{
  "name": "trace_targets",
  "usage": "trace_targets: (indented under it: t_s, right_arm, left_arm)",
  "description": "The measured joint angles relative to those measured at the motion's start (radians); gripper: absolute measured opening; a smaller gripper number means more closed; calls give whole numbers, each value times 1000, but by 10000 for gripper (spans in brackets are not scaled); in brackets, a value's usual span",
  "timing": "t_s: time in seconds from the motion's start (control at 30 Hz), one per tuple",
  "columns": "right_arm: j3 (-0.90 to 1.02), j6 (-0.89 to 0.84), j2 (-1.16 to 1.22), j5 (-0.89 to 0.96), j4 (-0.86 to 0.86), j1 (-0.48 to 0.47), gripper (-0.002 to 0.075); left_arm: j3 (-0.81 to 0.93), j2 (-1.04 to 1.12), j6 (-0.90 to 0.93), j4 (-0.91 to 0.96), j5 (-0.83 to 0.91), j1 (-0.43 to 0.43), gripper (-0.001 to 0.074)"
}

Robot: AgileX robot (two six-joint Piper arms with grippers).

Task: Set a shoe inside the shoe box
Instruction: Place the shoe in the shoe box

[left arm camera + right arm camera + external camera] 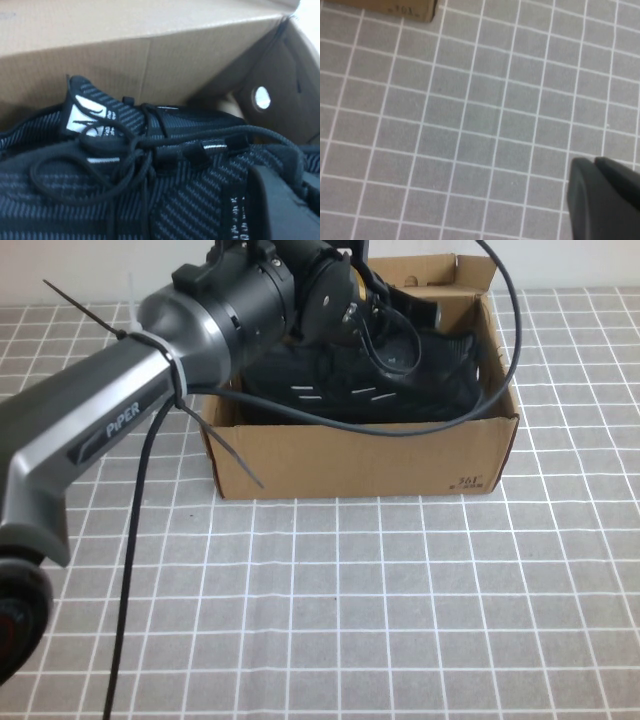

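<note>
The black knit shoe lies inside the brown cardboard shoe box, its white side dashes facing me. My left gripper is above the box, over the shoe. In the left wrist view the shoe fills the frame, with black laces and a white tongue label. The left gripper is closed above the knit beside a printed strap. The box's inner wall stands behind. My right gripper is shut and empty above the table.
The box stands at the far middle of a grey checked table cloth. Its flap lid stands open at the back. The left arm and its cable cross the left side. A box corner shows in the right wrist view.
</note>
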Motion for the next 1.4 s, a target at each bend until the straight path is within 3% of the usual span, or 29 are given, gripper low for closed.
trace_targets:
  t_s: [1.4]
  right_arm:
    - [58,-2,0,-5,18,0,-16]
  left_arm:
    - [-1,72,-53,30,-37,-13,4]
